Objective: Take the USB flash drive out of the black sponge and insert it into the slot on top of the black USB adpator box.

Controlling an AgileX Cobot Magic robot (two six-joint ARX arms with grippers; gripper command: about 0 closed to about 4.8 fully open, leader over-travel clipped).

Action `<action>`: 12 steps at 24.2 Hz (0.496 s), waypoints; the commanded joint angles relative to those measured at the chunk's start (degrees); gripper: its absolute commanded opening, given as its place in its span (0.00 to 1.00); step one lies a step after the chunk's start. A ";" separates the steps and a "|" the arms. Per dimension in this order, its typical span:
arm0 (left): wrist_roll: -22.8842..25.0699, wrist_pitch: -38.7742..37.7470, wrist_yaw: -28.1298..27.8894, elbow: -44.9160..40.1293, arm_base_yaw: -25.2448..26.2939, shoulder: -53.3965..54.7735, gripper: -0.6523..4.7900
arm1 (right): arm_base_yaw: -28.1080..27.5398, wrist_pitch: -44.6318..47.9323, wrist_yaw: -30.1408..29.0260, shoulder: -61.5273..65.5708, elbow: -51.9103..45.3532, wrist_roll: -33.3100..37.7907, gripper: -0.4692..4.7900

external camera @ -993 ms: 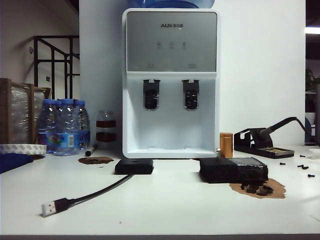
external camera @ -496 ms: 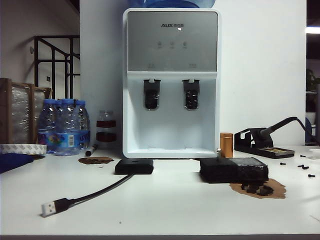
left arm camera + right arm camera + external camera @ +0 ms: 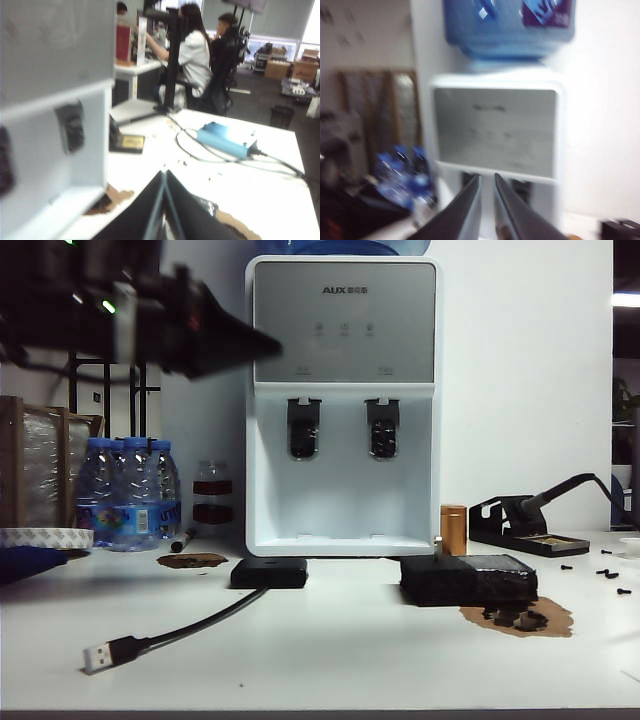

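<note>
Left gripper point(image 3: 165, 200) fingers pressed together, empty, high left of the water dispenser point(image 3: 342, 405). Right gripper point(image 3: 487, 200) fingers slightly parted, empty. Black sponge point(image 3: 468, 580) lies below the dispenser's right corner; black USB adpator box point(image 3: 268, 572) at its left.

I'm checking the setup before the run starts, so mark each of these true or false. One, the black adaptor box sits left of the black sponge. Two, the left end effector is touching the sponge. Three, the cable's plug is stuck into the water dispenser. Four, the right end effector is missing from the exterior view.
1. True. The black adaptor box lies on the table left of the black sponge, apart from it.
2. False. The left end effector hangs high at the upper left, far above the sponge.
3. False. The cable plug lies loose on the table, away from the water dispenser.
4. True. The right end effector shows only in its wrist view, in the air facing the dispenser.
</note>
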 commanded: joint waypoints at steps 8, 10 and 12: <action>3.98 0.59 -15.78 5.27 -11.65 11.52 0.11 | -2.71 16.28 -1.77 20.46 -9.57 16.44 0.45; 3.93 0.37 -16.26 7.89 -12.46 14.49 0.11 | -5.25 20.33 -1.66 24.04 -10.32 16.57 0.44; 3.98 0.39 -16.57 9.16 -12.66 16.13 0.11 | -6.54 25.05 -1.70 26.69 -11.67 17.22 0.44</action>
